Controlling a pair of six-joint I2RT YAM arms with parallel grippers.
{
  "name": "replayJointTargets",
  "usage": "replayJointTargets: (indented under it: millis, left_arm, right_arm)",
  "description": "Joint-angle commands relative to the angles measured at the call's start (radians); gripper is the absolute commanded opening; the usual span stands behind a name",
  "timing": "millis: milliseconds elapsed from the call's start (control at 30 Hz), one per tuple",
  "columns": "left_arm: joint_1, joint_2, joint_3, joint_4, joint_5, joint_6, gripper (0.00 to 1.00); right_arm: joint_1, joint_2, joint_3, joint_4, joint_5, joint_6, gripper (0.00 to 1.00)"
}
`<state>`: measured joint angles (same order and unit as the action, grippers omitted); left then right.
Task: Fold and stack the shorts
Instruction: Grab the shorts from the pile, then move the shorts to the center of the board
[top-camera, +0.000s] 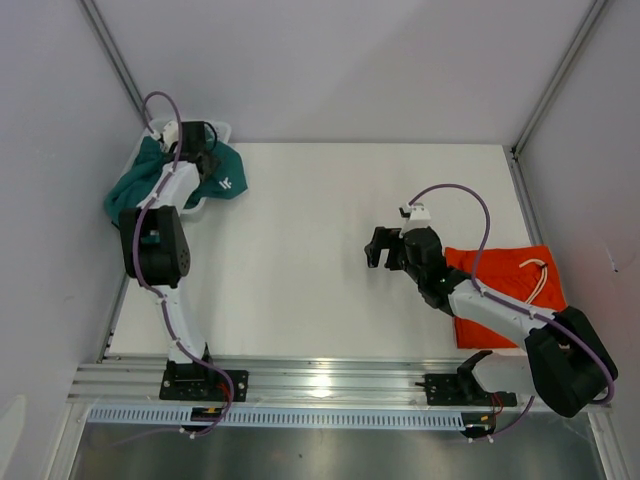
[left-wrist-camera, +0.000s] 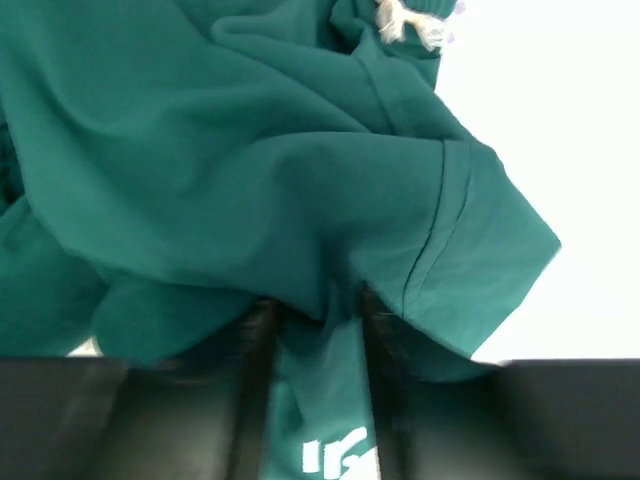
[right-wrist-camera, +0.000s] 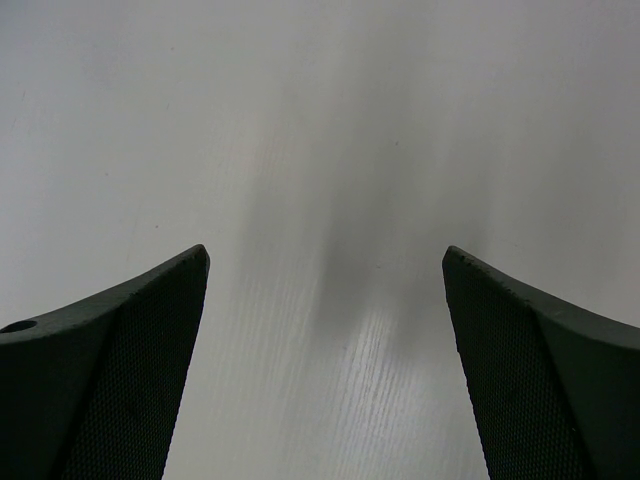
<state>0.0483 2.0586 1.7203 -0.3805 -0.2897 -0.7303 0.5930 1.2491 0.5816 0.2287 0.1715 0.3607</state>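
The teal shorts (top-camera: 140, 190) lie bunched at the table's far left corner, spilling over a white basket. My left gripper (top-camera: 205, 160) is down in them. In the left wrist view its black fingers (left-wrist-camera: 255, 350) press a fold of the teal shorts (left-wrist-camera: 250, 150) between them, with the white logo (left-wrist-camera: 340, 455) showing in the gap at the left gripper (left-wrist-camera: 318, 320). The orange-red shorts (top-camera: 500, 285) lie flat at the right with a white drawstring (top-camera: 540, 275). My right gripper (top-camera: 378, 247) hovers open over bare table left of them; the right gripper (right-wrist-camera: 325, 260) holds nothing.
The white mesh basket (top-camera: 222, 128) sits under the teal shorts by the left wall. Grey walls and metal posts enclose the white table (top-camera: 300, 250). A metal rail (top-camera: 320, 378) with both arm bases runs along the near edge.
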Motion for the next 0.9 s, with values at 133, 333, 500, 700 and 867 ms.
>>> replayJointTargets:
  millis: [133,333,500,700,867]
  left_arm:
    - [0.004,-0.193,-0.064,0.092,-0.081,0.026,0.00]
    - [0.001,-0.366,-0.057,0.088,-0.092,0.057,0.00]
    - [-0.036,-0.486,-0.041,0.095,-0.051,0.098,0.00]
    - [-0.185,-0.649,-0.038,0.202,0.004,0.141,0.00]
    - [-0.309,-0.735,0.019,0.299,0.123,0.178,0.00]
  right_arm:
    - [0.005,0.021,0.009,0.041,0.043,-0.019,0.99]
    - [0.005,0.026,0.012,0.041,0.042,-0.022,0.99]
    - [0.005,0.026,0.011,0.047,0.053,-0.026,0.99]
    - [0.004,-0.019,-0.022,0.067,0.059,-0.035,0.99]
    - [0.001,-0.074,-0.066,0.115,0.057,-0.040,1.00]
